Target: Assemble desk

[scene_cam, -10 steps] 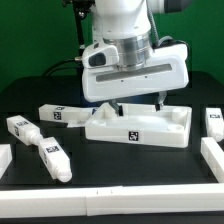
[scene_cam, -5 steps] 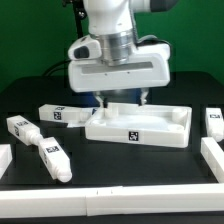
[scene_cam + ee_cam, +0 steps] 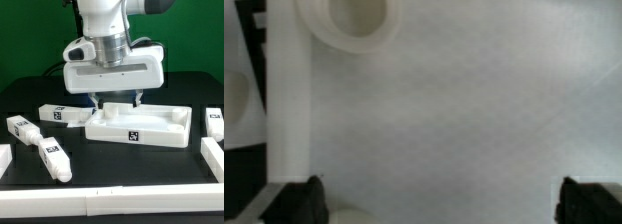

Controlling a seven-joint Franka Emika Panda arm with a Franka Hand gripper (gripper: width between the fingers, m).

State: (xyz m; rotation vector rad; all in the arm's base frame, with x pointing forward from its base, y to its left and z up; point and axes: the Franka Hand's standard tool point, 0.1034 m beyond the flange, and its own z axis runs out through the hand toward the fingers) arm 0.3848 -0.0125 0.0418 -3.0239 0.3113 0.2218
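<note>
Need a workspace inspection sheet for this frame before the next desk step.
Surface: black table, nothing spilled.
Job's things: desk panel rim-up, mid-table; back leg, edge leg and front leg on the exterior view's left; right leg on its right; all lying loose.
Clutter: white border blocks at the table's edges.
Hand: hand open, empty, low over the panel.
Cables: one thin dark cable, likely, behind the robot arm.
Surroundings: green backdrop.
</note>
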